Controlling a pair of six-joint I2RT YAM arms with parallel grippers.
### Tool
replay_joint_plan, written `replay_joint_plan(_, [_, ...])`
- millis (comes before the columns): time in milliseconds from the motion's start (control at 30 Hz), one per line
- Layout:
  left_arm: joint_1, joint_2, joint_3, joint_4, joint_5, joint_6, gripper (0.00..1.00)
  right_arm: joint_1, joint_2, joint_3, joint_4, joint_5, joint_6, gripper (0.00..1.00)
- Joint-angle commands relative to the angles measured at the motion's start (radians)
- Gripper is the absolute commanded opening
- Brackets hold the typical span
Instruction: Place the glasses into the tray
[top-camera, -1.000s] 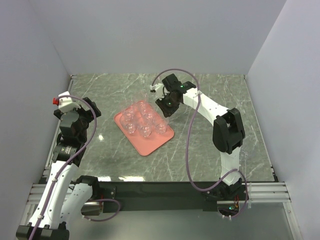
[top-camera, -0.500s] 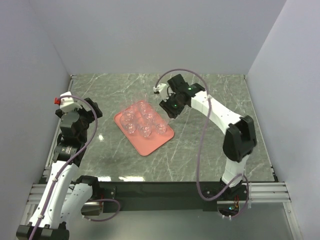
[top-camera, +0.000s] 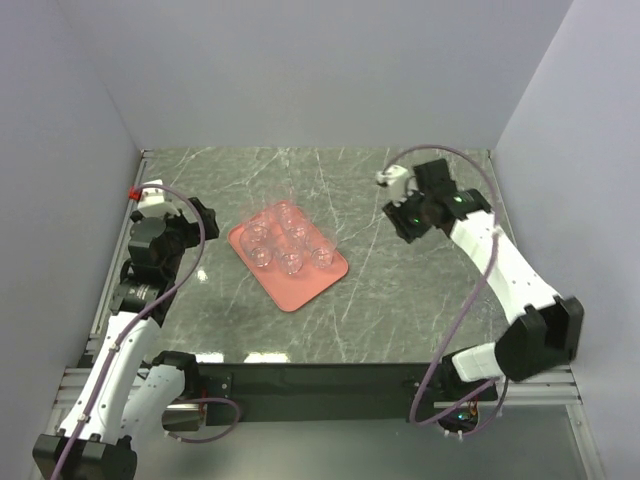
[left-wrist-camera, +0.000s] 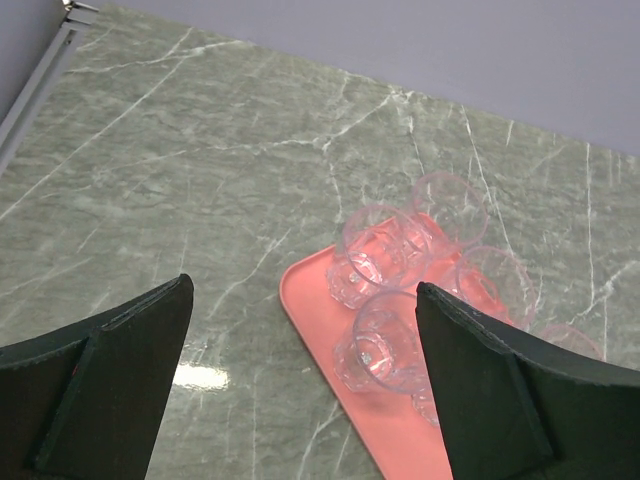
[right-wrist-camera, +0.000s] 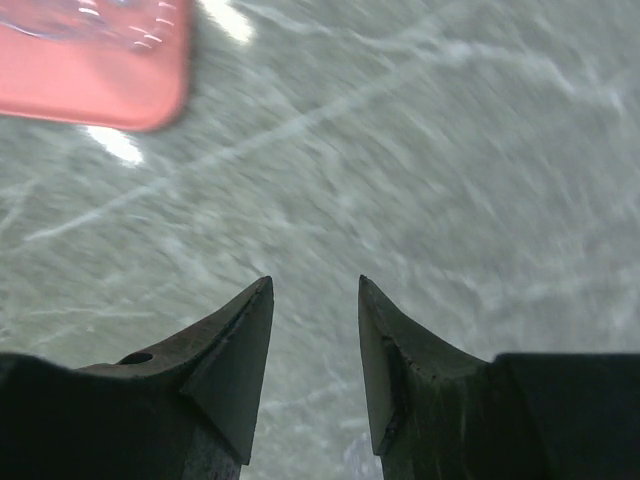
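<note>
- Six glasses (top-camera: 291, 261) stood clustered on the pink tray (top-camera: 300, 290).
- The left gripper (left-wrist-camera: 302, 288) hung empty, fingers spread wide.
- The right gripper (right-wrist-camera: 313, 282) had a narrow gap, gripped nothing, and sat well apart from the tray.
- The glasses looked light, slick and breakable; a gentle pinch across one wall at the rim seemed best.

The white-shelled left arm (top-camera: 120, 350) and right arm (top-camera: 510, 270) have black joint housings and thin mauve cables (top-camera: 440, 150). The left gripper (left-wrist-camera: 303, 288) and right gripper (right-wrist-camera: 315, 281) carry matte black wedge fingers (left-wrist-camera: 110, 380) (tapering tips). A small red tab (top-camera: 133, 190) marks the left wrist.
</note>
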Motion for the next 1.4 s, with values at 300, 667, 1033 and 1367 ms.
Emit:
replay_joint_plan(300, [-0.038,0.028,-0.010,0.048,0.027,0.031,0.99,-0.238,-0.394,-0.301,-0.044,0.152,-0.037,0.51])
replay_joint_plan(667, [-0.054,0.059,-0.015,0.047,0.020,0.034,0.99,-0.612,-0.464,-0.461,0.016,0.238,-0.267,0.53])
replay_joint_plan(1033, [-0.060,0.072,-0.013,0.048,0.020,0.038,0.99,-0.847,-0.386,-0.461,0.039,0.162,-0.394,0.53])
replay_joint_plan(1367, [-0.060,0.065,-0.013,0.052,0.033,0.038,0.99,-0.893,-0.325,-0.461,0.046,0.128,-0.419,0.52])
